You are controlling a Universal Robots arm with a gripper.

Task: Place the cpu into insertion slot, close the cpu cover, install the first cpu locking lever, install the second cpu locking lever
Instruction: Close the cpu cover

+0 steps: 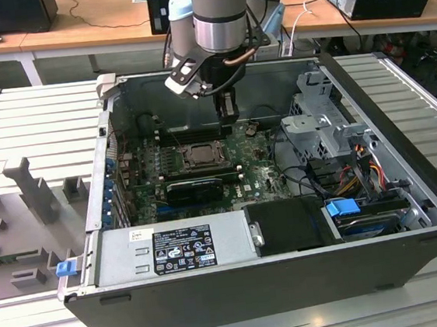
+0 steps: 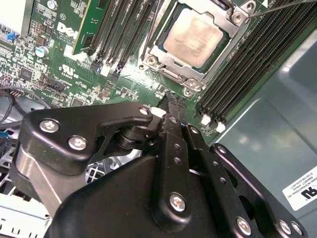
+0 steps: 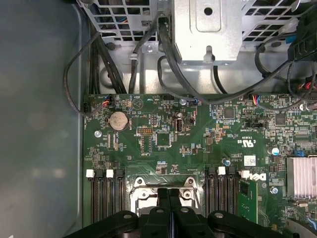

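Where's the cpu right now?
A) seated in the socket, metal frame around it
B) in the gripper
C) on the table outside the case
A: in the second wrist view the cpu sits on the board inside the cpu cover; the gripper holds nothing.

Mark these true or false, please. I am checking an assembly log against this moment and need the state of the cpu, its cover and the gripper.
1. The cpu lies on the motherboard, framed by the cpu cover. True.
2. The cpu cover stands raised upright. False: it lies flat around the cpu.
3. The gripper holds the cpu. False: its jaws are shut on nothing, apart from the cpu.
4. In the exterior view, the gripper hangs over the motherboard in the open computer case. True.
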